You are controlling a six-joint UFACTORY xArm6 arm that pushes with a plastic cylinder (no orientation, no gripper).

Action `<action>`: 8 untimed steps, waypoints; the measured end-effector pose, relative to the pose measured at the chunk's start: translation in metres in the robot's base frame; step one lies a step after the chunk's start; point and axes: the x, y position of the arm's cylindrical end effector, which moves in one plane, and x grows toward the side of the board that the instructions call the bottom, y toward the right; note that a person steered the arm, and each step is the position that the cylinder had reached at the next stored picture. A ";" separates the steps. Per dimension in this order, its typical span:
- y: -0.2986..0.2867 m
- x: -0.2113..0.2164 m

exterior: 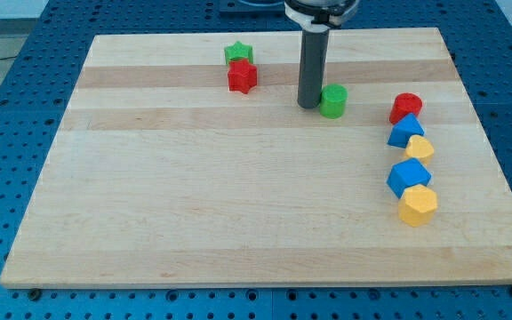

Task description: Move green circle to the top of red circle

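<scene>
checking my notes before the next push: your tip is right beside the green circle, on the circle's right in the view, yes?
Not quite. The camera view shows my tip right beside the green circle, but on the circle's left, not its right. The red circle lies farther toward the view's right.

A single camera looks down at a slant from beyond the bottom edge of the wooden board (238, 213), facing its far edge. It stands far enough back to take in all four edges and the blue perforated table (7, 107) around them.
</scene>
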 end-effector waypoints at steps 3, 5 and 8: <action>0.039 -0.003; 0.058 -0.019; 0.101 -0.019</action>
